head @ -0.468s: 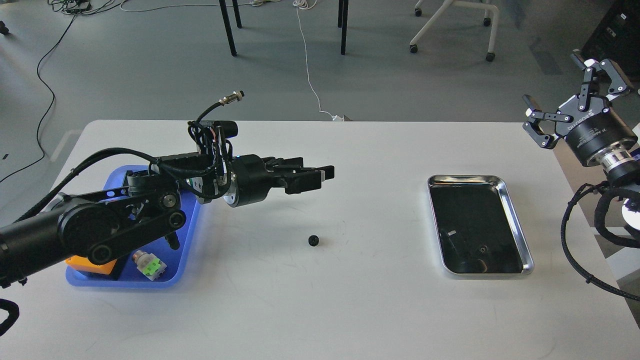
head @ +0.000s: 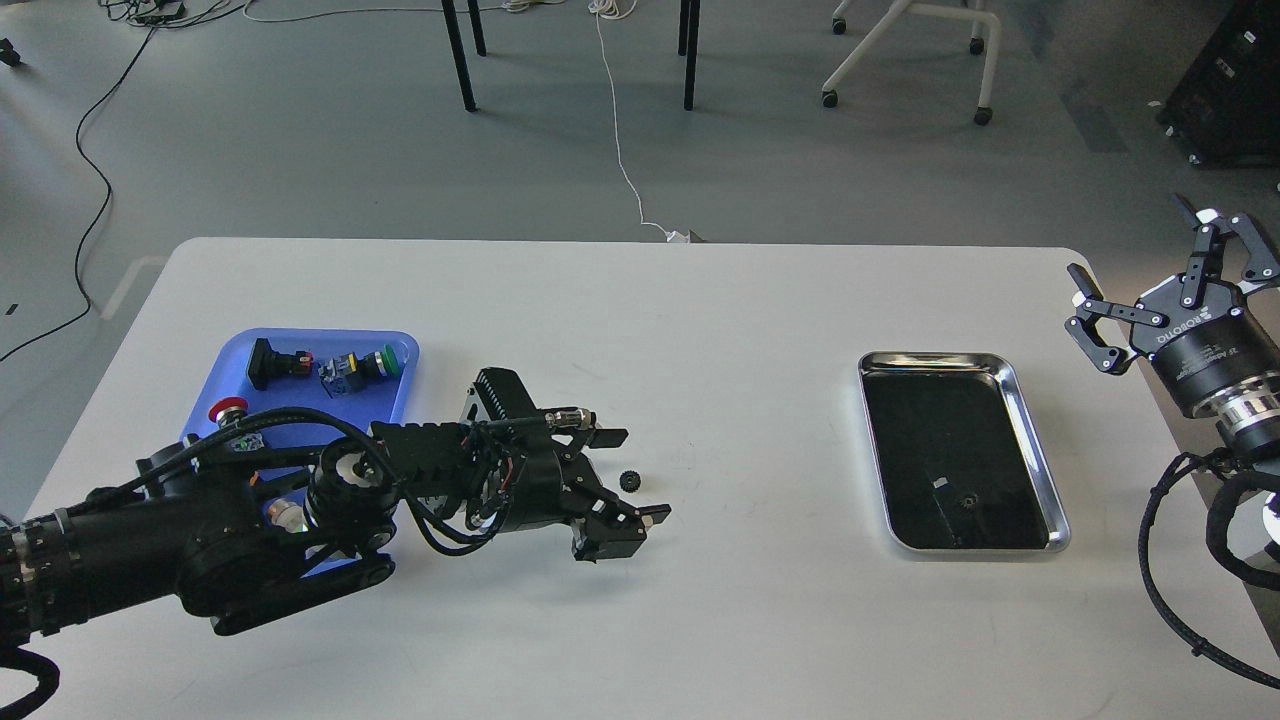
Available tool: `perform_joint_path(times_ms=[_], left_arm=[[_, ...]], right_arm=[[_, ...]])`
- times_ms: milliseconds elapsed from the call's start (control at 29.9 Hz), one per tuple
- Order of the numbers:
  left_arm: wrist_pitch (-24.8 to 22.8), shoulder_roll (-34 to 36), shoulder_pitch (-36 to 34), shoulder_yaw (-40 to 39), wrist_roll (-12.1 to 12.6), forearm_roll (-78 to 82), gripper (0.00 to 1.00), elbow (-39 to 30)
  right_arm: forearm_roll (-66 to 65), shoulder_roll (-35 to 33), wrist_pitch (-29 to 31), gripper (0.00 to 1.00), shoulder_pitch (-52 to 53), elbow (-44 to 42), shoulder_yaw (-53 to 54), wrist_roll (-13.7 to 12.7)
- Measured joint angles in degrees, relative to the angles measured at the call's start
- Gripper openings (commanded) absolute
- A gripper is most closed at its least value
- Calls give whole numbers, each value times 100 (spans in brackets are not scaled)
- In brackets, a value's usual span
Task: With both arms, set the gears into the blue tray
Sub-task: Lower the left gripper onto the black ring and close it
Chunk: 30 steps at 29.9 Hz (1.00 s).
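One tiny black gear (head: 629, 481) lies on the white table near the middle. My left gripper (head: 640, 476) is low over the table and open, with one finger (head: 606, 437) beyond the gear and the other (head: 632, 524) on its near side. A second small gear (head: 966, 497) rests in the silver tray (head: 1010, 375). The blue tray (head: 330, 415) sits at the left, partly covered by my left arm. My right gripper (head: 1128, 238) hangs open and empty off the table's right edge.
The blue tray holds push-button switches: a black and red one (head: 275, 362), a green-capped one (head: 365, 365) and a red-capped one (head: 228, 408). Chair and table legs stand on the floor beyond the table's far edge.
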Motion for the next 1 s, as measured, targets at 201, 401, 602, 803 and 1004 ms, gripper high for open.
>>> perform_joint_path(times_ms=[201,401,602,803,1004], left_arm=[[0,-2,0,0,0,0,98,0],[0,-1,0,0,0,0,98,0],[1,-730,-49,26,4,173,82,1012],[-8,-1016,-77,30,21,242,83,1398],[-10,-1080,-46,45,24,246,76,1421]], right_arm=[[0,1,0,98,-2,-5,-2,0],[0,2,0,98,-2,-5,-4,0],[0,-22,-2,98,-2,-9,47,0],[1,-56,-2,98,-27,-24,74,13],[0,-54,-2,98,-28,-22,76,17]])
